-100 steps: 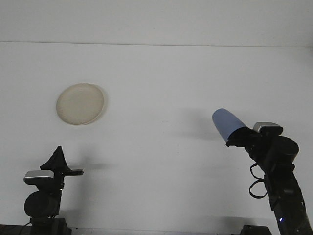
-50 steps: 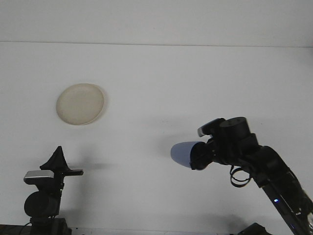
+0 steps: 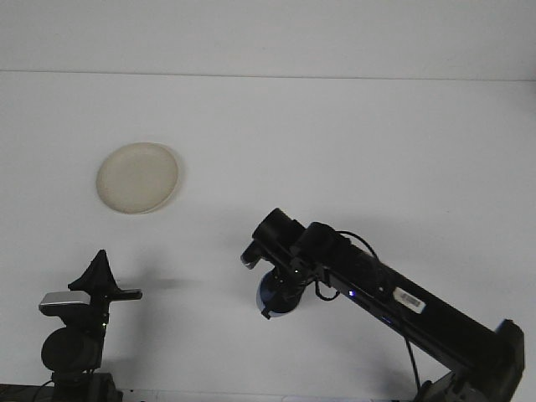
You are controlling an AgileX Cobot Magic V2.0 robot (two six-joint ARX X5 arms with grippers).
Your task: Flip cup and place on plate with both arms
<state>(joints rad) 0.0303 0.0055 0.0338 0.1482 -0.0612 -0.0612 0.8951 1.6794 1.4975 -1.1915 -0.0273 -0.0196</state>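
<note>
The cream plate [image 3: 137, 177] lies on the white table at the left. My right arm reaches in from the lower right to the middle front of the table. Its gripper [image 3: 281, 289] is shut on the blue cup [image 3: 265, 299], which points down toward the table and is partly hidden by the wrist. I cannot tell whether the cup touches the table. The cup is well to the right of the plate and nearer to me. My left gripper [image 3: 97, 276] rests at the lower left, in front of the plate, holding nothing.
The white table [image 3: 335, 151] runs back to a wall line at the top. The right arm's long black link [image 3: 402, 297] crosses the lower right of the table.
The right arm has swung the blue cup from the right side leftward and down to the middle front, turning it from pointing up-left to pointing down. The left arm has not moved.
</note>
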